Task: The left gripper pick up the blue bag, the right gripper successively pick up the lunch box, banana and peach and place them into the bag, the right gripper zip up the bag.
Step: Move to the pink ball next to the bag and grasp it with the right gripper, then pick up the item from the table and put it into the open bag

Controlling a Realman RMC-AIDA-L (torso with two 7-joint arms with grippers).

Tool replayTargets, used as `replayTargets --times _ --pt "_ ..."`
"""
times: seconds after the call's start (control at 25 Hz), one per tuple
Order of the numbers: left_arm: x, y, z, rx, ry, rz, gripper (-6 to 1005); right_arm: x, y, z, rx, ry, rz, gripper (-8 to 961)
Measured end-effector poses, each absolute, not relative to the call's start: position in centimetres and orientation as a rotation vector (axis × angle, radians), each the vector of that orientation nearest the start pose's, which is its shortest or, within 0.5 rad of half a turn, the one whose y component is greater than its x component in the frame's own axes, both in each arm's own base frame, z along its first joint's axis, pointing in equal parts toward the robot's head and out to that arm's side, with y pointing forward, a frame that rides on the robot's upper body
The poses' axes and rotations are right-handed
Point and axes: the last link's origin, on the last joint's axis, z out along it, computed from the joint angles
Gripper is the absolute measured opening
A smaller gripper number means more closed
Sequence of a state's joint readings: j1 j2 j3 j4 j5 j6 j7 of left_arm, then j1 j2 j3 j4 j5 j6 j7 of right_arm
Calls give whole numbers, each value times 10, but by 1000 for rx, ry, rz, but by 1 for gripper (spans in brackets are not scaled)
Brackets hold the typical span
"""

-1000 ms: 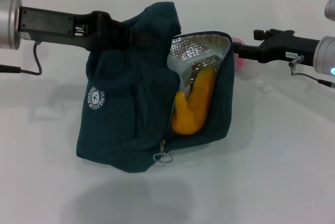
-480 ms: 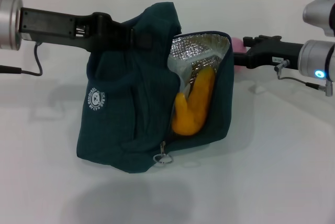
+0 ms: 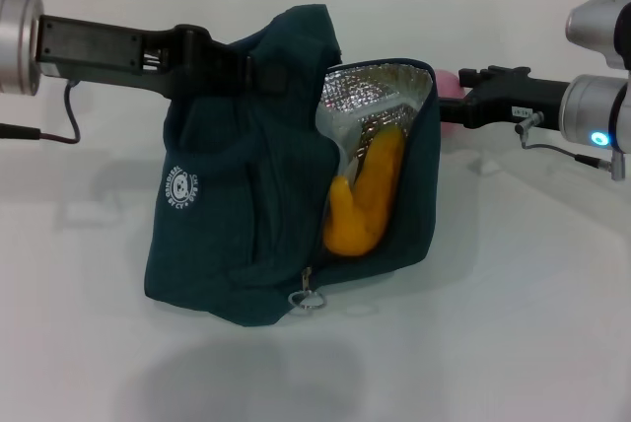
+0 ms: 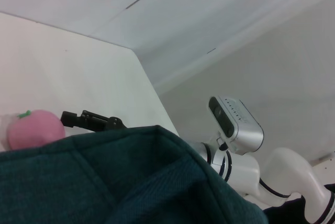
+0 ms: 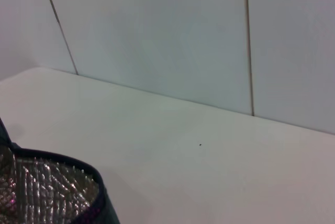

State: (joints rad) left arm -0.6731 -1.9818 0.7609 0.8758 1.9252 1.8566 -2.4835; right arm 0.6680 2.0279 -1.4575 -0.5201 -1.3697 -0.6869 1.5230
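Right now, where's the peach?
In the head view the peach peeks out behind the blue bag's top right corner, on the robot's right side at the right gripper. It is not yet in the bag.

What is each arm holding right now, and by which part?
The left end effector holds the blue bag by its upper edge. The right end effector is at the peach; it does not grip it yet.
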Motion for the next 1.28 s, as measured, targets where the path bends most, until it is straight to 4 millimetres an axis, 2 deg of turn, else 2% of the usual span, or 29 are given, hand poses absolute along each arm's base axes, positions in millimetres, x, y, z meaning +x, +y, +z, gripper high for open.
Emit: replayTargets --times 0.28,0.76,0.84,1.28 --pt "-181 352 65 -2752 -1675 -749 44 234 419 -53 -2370 767 413 687" --pt "-179 353 65 -2759 -1667 -748 44 233 419 -54 -2371 765 412 448" --pt "-179 353 65 -2758 -1668 -748 44 233 419 -54 -2370 766 411 224" --pt "-179 353 65 -2755 -1674 -755 44 238 418 -52 -2355 773 402 140"
